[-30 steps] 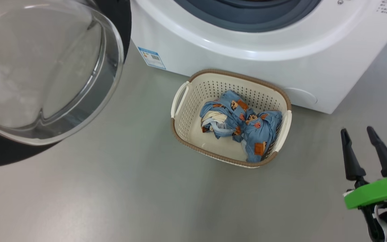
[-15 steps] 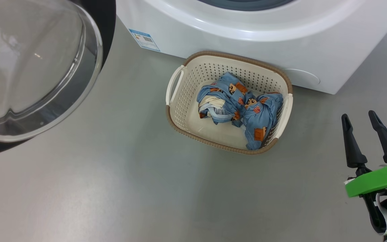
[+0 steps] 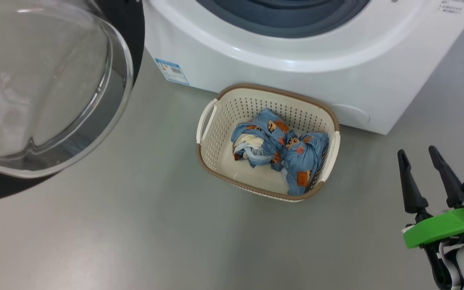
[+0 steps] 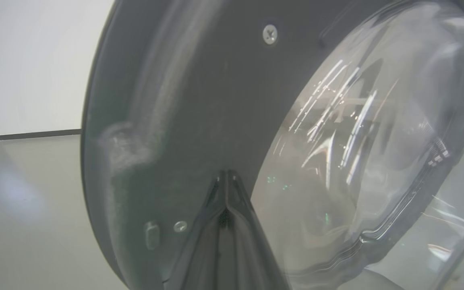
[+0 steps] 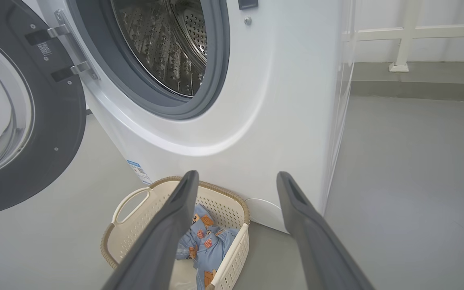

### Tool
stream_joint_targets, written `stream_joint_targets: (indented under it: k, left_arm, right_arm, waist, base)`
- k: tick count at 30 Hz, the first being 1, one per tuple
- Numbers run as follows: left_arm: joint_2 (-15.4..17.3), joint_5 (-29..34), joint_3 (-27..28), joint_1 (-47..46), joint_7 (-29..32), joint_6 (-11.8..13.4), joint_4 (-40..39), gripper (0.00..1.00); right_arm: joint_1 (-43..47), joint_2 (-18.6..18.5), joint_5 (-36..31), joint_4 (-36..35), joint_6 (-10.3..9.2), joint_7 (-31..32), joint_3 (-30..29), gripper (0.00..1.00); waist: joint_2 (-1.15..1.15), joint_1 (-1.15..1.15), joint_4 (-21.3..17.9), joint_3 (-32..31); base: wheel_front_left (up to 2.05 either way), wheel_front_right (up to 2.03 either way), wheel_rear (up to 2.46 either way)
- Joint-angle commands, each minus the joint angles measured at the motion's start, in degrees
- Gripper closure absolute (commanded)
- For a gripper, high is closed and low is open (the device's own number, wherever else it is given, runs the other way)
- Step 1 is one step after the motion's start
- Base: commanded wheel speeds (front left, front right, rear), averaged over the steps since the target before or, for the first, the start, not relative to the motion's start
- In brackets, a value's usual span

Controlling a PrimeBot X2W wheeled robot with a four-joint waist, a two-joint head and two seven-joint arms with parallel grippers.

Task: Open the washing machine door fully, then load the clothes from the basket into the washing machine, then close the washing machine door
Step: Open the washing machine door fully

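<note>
Black-rimmed round glass door (image 3: 42,88) stands open. Light-blue printed clothes (image 3: 284,149) lie in cream perforated plastic basket (image 3: 276,89) before white washing machine (image 3: 280,60). Left gripper (image 4: 226,177) pressed together; right gripper (image 3: 417,152) spread, empty.

clothes (image 3: 296,155): lt-blue w/ orange figs | basket (image 3: 216,137): cream, brown rim | door (image 3: 133,32) rim: black | washer (image 3: 336,80): white

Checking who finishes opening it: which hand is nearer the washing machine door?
Left. The left hand points close at the dark rim of the washing machine door; the right hand hangs over the floor beyond the basket, well away.
</note>
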Motion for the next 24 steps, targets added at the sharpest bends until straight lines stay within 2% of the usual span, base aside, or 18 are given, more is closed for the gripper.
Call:
stream_joint_targets:
  k: [1,6,8,9,10,11,12,16,24]
  left_arm:
    - [3.32,0.00,0.31,2.35,-0.36,0.07,-2.07,1.00]
    - [2.53,-0.86,-2.88,7.09,-0.36,0.06,-6.10,1.00]
    - [2.11,-1.31,-4.00,9.01,-0.36,0.05,-7.68,0.69]
    - [1.90,-1.50,-4.60,10.00,-0.36,0.05,-8.49,0.51]
    - [1.75,-1.68,-5.00,10.96,-0.36,0.05,-9.24,0.22]
    - [1.50,-1.94,-5.43,11.90,-0.36,0.05,-10.00,0.04]
    - [1.04,-2.11,-6.05,13.00,-0.36,0.05,-10.95,0.00]
    - [-0.90,-4.36,-9.90,17.37,-0.36,0.05,-14.89,0.00]
    - [-1.58,-10.15,-19.22,23.60,-0.36,0.05,-21.33,0.00]
  right_arm:
    - [1.18,0.02,0.23,-1.00,0.26,-0.54,1.46,0.00]
    - [3.03,0.98,0.82,-0.97,0.26,-0.54,1.39,0.00]
    - [3.79,1.36,1.02,-0.89,0.26,-0.54,1.37,0.00]
    - [4.16,1.51,1.14,-0.89,0.26,-0.54,1.35,0.00]
    - [4.53,1.65,1.25,-0.92,0.26,-0.54,1.32,0.00]
    - [4.92,1.79,1.35,-0.95,0.26,-0.54,1.27,0.00]
    - [5.31,1.91,1.46,-0.95,0.26,-0.54,1.23,0.00]
    - [6.60,2.29,1.84,-1.14,0.26,-0.54,1.15,0.00]
    - [8.35,2.64,2.19,-1.84,0.26,-0.54,0.91,0.00]
  waist:
    - [0.00,0.00,-0.23,-2.34]
    - [0.00,0.00,-0.05,-5.72]
    - [0.00,0.00,0.02,-7.02]
    - [0.00,0.00,0.04,-7.68]
    - [0.00,0.00,0.04,-8.32]
    - [0.00,0.00,0.02,-8.95]
    - [0.00,0.00,0.00,-9.58]
    - [0.00,0.00,-0.50,-11.67]
    - [0.00,0.00,-2.44,-13.74]
  base:
    - [0.00,0.00,0.00]
    - [0.00,0.00,0.00]
    - [0.00,0.00,0.00]
    - [0.00,0.00,0.00]
    - [0.00,0.00,0.00]
    - [0.00,0.00,0.00]
    - [0.00,0.00,0.00]
    - [0.00,0.00,0.00]
    - [0.00,0.00,0.00]
